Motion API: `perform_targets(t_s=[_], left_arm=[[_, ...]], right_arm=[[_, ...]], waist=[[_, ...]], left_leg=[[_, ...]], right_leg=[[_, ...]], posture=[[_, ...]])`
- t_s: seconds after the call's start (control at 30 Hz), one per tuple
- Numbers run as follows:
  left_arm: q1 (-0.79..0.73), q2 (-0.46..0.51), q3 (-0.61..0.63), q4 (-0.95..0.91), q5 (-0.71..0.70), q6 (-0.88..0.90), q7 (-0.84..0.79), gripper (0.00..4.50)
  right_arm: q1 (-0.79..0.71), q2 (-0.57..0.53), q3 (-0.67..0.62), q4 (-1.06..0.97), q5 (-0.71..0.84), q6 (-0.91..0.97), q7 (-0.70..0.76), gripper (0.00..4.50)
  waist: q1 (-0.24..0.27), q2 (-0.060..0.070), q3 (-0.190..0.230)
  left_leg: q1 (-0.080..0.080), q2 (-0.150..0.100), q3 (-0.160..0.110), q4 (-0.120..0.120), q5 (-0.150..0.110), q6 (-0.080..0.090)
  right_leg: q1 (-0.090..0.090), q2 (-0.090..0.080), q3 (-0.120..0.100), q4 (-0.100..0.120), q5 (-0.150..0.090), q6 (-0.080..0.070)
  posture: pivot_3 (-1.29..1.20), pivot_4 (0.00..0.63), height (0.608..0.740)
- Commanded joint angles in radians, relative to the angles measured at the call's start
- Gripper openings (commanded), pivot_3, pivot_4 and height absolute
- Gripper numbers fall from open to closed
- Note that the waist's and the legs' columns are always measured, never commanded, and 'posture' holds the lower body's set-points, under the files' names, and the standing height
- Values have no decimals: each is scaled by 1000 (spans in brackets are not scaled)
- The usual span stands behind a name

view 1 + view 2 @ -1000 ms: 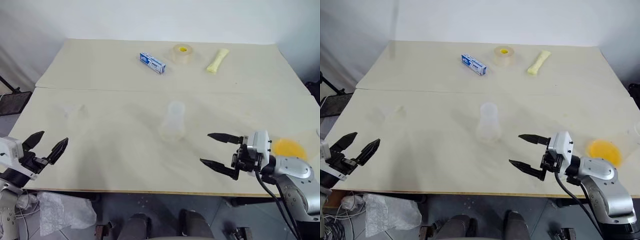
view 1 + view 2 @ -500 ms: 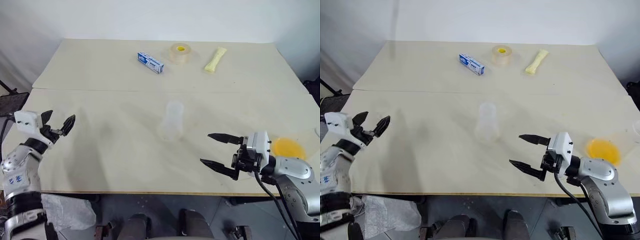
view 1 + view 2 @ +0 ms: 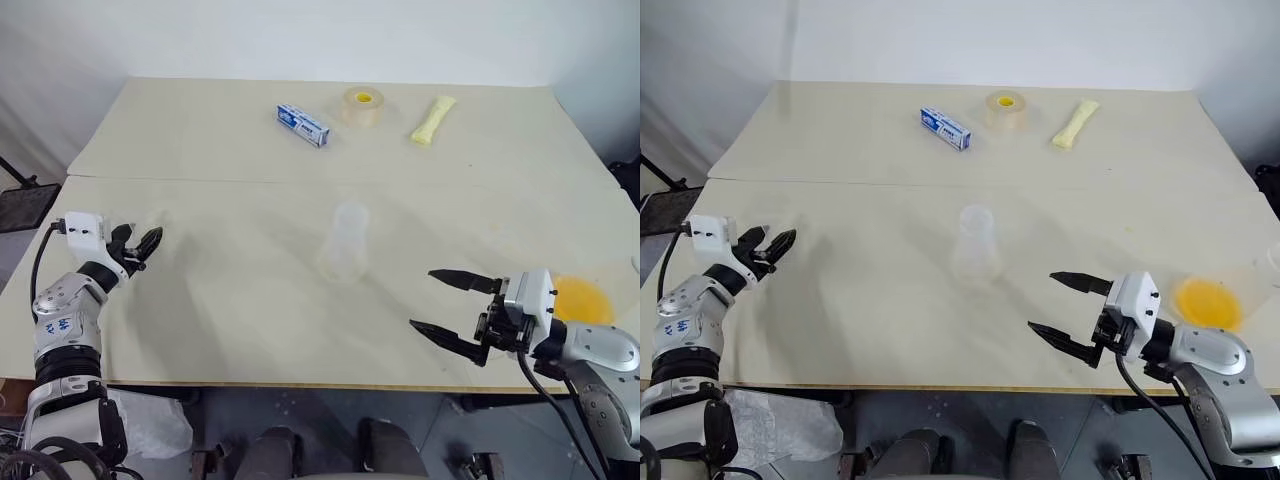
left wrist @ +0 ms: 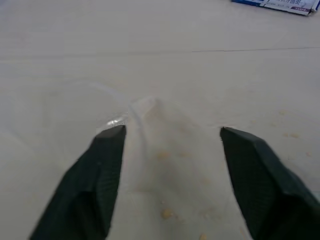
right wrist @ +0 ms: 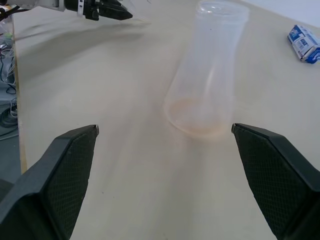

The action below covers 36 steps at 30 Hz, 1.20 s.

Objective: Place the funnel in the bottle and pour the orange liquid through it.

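Observation:
The bottle (image 3: 347,240) (image 5: 209,70), translucent with a wide mouth, stands upright mid-table; it also appears ahead of the right gripper. The funnel (image 4: 150,112), clear and faint, lies on the table at the left. My left gripper (image 3: 150,243) is level with a finger on either side of the funnel, narrowed but still apart, so open. The orange liquid (image 3: 578,297) sits as a bright disc near the table's right edge, just behind my right wrist. My right gripper (image 3: 421,298) is wide open and empty, to the right of the bottle and nearer the table's front edge.
At the far side of the table (image 3: 250,330) lie a blue-and-white box (image 3: 303,124), a tape roll (image 3: 362,104) and a pale yellow packet (image 3: 434,119). A seam runs across the table behind the bottle. A plastic bag (image 3: 140,425) lies on the floor at the left.
My left arm has come down and forward over the table's left edge to the funnel, and its fingers have narrowed around it. The right gripper has stayed put.

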State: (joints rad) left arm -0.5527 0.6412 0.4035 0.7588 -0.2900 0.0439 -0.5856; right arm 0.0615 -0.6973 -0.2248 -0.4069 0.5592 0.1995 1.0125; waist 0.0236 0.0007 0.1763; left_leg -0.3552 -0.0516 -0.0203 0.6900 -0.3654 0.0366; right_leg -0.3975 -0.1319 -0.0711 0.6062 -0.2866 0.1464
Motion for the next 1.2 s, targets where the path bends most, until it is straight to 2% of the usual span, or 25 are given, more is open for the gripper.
perform_targets(t_s=[0.03,0.2,0.23,0.47,0.6,0.7,0.93,1.2], left_arm=[[-26,30,5,-22,-17,17,-19,1634],[-16,49,-19,-127,-38,89,-114,88],[-17,56,-24,-151,-43,104,-134,39],[-56,94,-90,-327,-78,191,-293,39],[-149,78,-152,-375,-112,172,-436,39],[-236,68,-229,-389,-112,231,-510,39],[-447,36,-383,-309,-50,206,-659,39],[-660,-54,-464,-114,3,-25,-881,39]], right_arm=[[1,-15,-33,-26,7,-21,2,4500],[-8,-15,-33,-13,0,-32,6,4500],[-11,-15,-33,-10,-2,-34,6,4500],[-37,-18,-31,12,-9,-42,7,4500],[-61,-27,-45,39,-15,-53,11,4500],[-76,-34,-56,55,-22,-61,9,4500],[-79,-29,-53,35,-32,-55,-27,4500],[-52,-10,-53,-19,-14,-43,-83,4500]], waist=[[0,0,0],[0,0,0],[1,0,0],[1,0,0],[2,0,0],[0,0,0],[-1,0,0],[1,-1,1]], left_leg=[[0,0,0,0,0,0],[0,0,0,0,0,0],[0,0,0,0,0,0],[0,0,0,0,0,0],[-1,0,-1,1,0,0],[-1,0,-1,1,0,0],[-1,-1,0,1,0,0],[-3,-1,1,2,0,1]], right_leg=[[0,0,0,0,0,0],[0,0,0,0,0,0],[0,0,0,0,0,0],[0,-1,0,0,0,0],[0,0,0,0,0,0],[0,0,0,-1,0,0],[0,1,0,0,0,0],[0,1,-1,-2,0,0]], posture=[[0,150,740],[0,150,740],[0,150,740],[0,150,740],[0,150,740],[0,150,740],[0,150,740],[0,150,740]])
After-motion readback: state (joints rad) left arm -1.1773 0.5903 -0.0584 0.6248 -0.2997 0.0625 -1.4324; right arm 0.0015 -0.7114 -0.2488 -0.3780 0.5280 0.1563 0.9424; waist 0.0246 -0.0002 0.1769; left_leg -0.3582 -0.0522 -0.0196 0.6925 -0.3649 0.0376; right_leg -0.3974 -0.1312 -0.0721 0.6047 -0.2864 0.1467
